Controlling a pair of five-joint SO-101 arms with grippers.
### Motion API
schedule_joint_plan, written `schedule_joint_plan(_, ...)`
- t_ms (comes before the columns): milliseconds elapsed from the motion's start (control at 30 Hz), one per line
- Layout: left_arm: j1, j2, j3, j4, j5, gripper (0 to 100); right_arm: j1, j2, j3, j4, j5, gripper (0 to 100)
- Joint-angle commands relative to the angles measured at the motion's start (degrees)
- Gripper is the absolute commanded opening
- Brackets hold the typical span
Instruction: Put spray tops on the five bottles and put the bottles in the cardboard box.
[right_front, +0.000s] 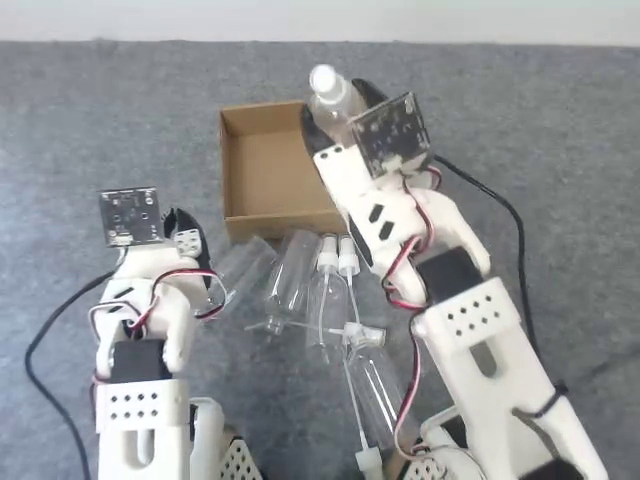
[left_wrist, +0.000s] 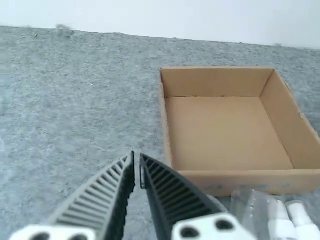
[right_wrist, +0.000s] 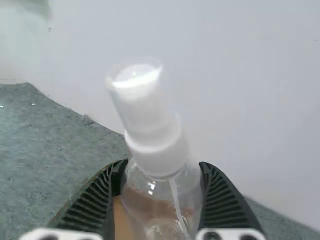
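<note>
My right gripper (right_front: 335, 112) is shut on a clear bottle (right_front: 333, 98) with a white spray top (right_wrist: 145, 112), held tilted above the far right corner of the open cardboard box (right_front: 262, 215). The black fingers (right_wrist: 97, 197) press both sides of the bottle's shoulder. My left gripper (left_wrist: 137, 167) is shut with nothing in it, low over the carpet left of the cardboard box (left_wrist: 280, 107). Several clear bottles (right_front: 290, 275) lie on the carpet in front of the box, with loose white spray tops among them. Another bottle (right_front: 372, 385) lies nearer, beside a loose spray top (right_front: 365, 462).
Grey carpet (right_front: 110, 120) covers the table up to a white wall (left_wrist: 160, 15) at the back. The box is empty inside. Black cables (right_front: 505, 215) trail from both arms. Open carpet lies to the left and right of the box.
</note>
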Motion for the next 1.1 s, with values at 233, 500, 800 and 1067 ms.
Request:
schedule_joint_plan(233,-2.64,-0.7,-1.19,-1.76,3.52,1,-0.48,15.34,-15.47,-4.53,-4.48,0.7)
schedule_joint_plan(500,-2.64,-0.7,-1.19,-1.76,3.52,1,-0.57,27.21,-16.18,-19.74,-11.34,0.7)
schedule_joint_plan(800,-3.87,-0.7,-1.27,-1.76,3.52,1,-1.71,41.45,-24.35,-25.01,-11.69,0.7)
schedule_joint_plan(1067,-3.87,-0.7,-1.63,-1.76,3.52,1,-4.7,58.07,-40.0,-24.75,-11.6,0.7)
